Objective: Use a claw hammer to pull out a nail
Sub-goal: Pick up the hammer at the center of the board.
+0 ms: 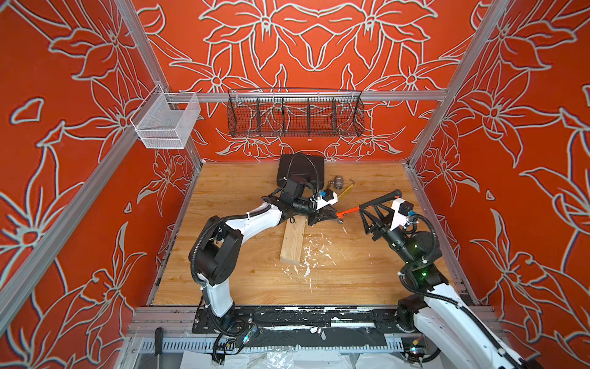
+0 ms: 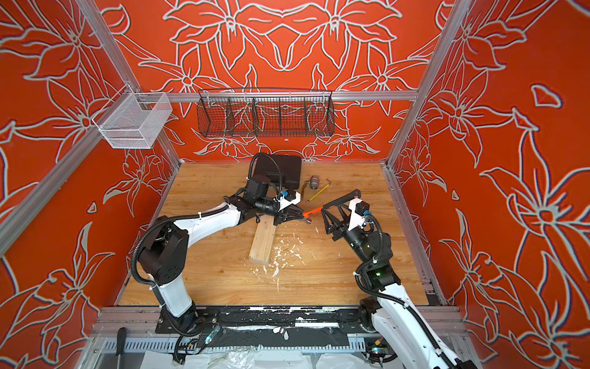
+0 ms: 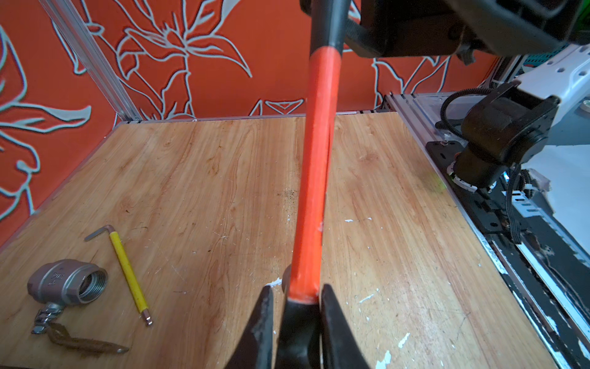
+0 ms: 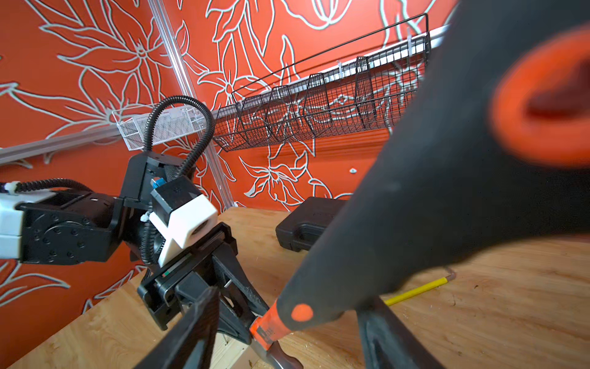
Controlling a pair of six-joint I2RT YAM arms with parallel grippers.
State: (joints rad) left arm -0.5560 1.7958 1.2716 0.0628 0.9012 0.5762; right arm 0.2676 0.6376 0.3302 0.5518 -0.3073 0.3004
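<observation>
Two grippers share one hammer [image 1: 349,211]. The left gripper [image 3: 297,287] is clenched on its neck by the steel head. I think that keeps the claw up in the air, to the right of the wood block [image 1: 293,242] on the table [image 1: 239,271]. The right gripper [image 4: 292,302] sits loose around the black end, not squeezing yet, likely to pull like a lever. I cannot see the nail.

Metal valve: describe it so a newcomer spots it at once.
Find the black case at the back edge of the table. Right of it in a top view sits the metal valve: stubby, grey, threaded round mouth, unlike the thin yellow stick nearby.
</observation>
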